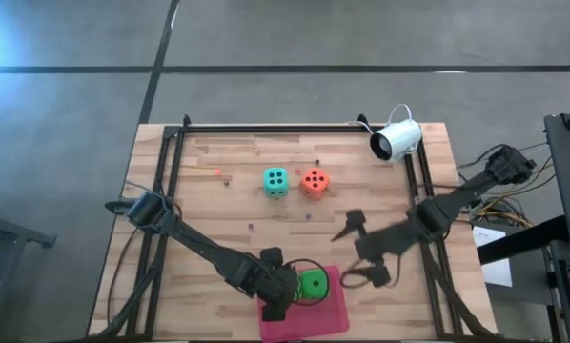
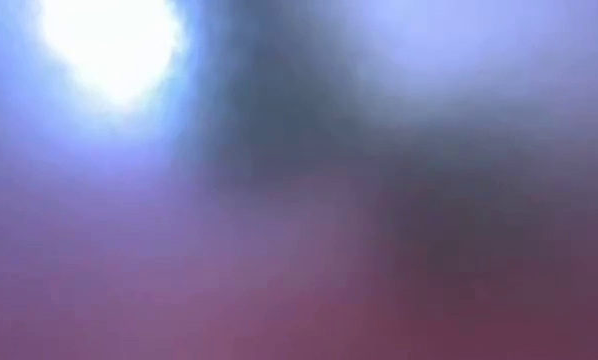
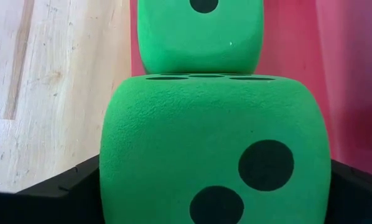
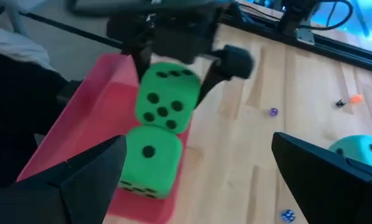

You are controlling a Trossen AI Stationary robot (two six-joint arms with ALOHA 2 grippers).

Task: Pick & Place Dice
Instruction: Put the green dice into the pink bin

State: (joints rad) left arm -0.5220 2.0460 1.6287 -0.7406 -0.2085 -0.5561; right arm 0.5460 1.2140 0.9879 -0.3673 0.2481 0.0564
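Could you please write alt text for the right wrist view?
Two green dice sit side by side on a pink mat, the left gripper straddling the upper one. The right gripper is open and moving nearby; a teal die lies on the wooden table.

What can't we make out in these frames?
- Low view: wholly blurred; nothing readable.
- High view: left gripper covers part of the pink mat; only one green die shows, the second hidden.
- Left wrist view: far green die cut by the edge.
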